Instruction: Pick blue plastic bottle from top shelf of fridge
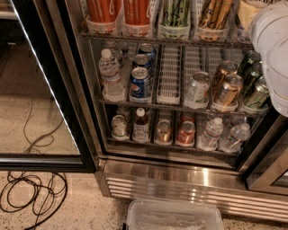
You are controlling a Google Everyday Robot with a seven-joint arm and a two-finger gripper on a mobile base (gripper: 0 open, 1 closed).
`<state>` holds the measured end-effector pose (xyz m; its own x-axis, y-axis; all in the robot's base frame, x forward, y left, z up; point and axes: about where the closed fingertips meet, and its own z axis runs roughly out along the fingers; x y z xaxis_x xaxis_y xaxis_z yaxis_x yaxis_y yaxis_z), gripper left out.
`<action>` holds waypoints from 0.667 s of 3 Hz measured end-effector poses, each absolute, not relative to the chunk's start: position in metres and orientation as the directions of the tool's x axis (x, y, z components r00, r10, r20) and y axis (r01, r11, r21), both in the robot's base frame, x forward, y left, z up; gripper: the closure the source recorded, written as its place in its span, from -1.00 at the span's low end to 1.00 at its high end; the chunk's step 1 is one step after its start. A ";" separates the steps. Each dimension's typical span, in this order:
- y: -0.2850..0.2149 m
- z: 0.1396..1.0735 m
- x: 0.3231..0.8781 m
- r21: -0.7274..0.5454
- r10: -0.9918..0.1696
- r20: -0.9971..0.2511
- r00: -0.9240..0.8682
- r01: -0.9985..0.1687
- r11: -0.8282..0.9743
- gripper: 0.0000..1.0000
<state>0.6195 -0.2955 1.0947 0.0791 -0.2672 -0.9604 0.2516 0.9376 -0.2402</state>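
Note:
The fridge (pixel 180 177) stands open in the camera view. Its top shelf (pixel 180 41) is a wire rack with white lane trays that hold tall orange, green and gold cans. At the rack's right end a pale beige container (pixel 245 13) shows only its lower part, cut off by the frame and by my white arm casing (pixel 274 49). I cannot tell if it is the blue plastic bottle. My gripper is out of view, somewhere past the arm casing at the upper right.
The black-framed glass door (pixel 40 90) is swung open at the left. Lower racks hold blue Pepsi cans (pixel 140 83), small water bottles (pixel 110 74) and soda cans. A clear plastic bin (pixel 175 218) sits on the floor in front. Black cables (pixel 31 193) lie at lower left.

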 end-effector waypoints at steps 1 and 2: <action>-0.293 1.095 0.619 -0.240 -0.267 -0.960 0.079 0.252 0.938 0.99; -0.293 1.120 0.613 -0.198 -0.228 -0.966 0.120 0.219 0.955 1.00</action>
<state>0.6129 -0.2931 1.1197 0.1197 -0.2281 -0.9662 0.2188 0.9554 -0.1984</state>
